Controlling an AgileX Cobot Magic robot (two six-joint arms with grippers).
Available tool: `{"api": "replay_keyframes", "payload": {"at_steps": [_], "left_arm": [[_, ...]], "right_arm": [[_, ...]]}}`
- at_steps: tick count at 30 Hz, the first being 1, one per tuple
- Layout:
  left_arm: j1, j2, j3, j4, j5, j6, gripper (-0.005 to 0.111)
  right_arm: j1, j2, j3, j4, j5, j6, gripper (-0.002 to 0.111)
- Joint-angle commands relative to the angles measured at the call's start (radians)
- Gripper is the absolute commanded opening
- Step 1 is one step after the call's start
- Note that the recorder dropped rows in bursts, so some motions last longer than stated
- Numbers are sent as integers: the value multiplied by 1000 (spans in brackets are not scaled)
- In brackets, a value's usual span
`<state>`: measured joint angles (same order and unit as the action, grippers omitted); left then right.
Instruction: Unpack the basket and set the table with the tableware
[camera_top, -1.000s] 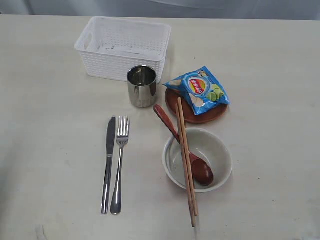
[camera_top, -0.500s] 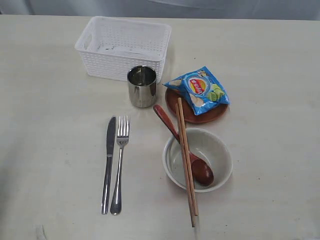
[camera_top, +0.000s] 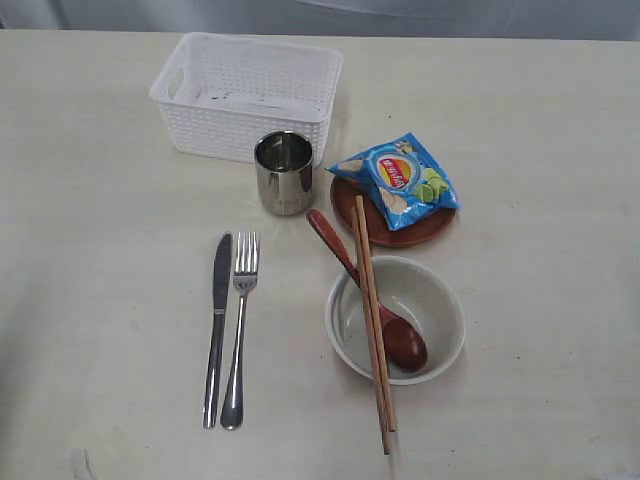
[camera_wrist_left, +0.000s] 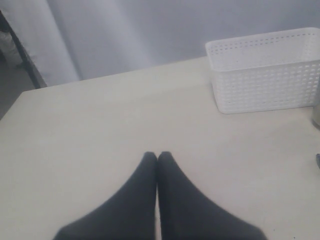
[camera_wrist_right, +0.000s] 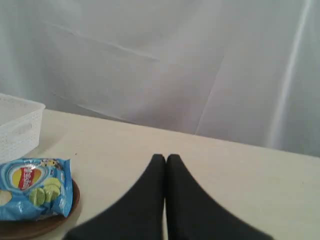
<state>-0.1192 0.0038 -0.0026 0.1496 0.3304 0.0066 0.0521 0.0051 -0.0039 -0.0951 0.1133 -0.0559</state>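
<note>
Pale cream table (camera_top: 90, 180), faintly scuffed, grey-white drape (camera_wrist_right: 175, 60) behind. White lattice plastic basket (camera_top: 247, 95) (rectangular, cut-out handles) sits by its far edge, shiny steel cup (camera_top: 284, 172) just before it. Left gripper (camera_wrist_left: 157, 156) and right gripper (camera_wrist_right: 166, 157): black tips pressed together, empty.

Bright, even, soft light, faint short shadows, wrist views' near claws blurred

The basket (camera_top: 240, 135) is white with tiny holes. The snack bag (camera_top: 400, 180) is blue. The plate (camera_top: 405, 233) is brown, the spoon (camera_top: 405, 345) red-brown, the cup (camera_top: 284, 180) shiny silver.
</note>
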Motion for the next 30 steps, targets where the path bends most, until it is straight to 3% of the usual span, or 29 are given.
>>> {"api": "replay_keyframes", "payload": {"at_steps": [1, 9, 30], "left_arm": [[-7, -4, 3, -3, -11, -7, 0], [-7, -4, 3, -1, -11, -7, 0], [-7, -4, 3, -1, -11, -7, 0]], "right_arm": [[4, -5, 4, -46, 85, 70, 0], [8, -5, 4, -46, 194, 85, 0], [46, -5, 4, -46, 198, 85, 0]]}}
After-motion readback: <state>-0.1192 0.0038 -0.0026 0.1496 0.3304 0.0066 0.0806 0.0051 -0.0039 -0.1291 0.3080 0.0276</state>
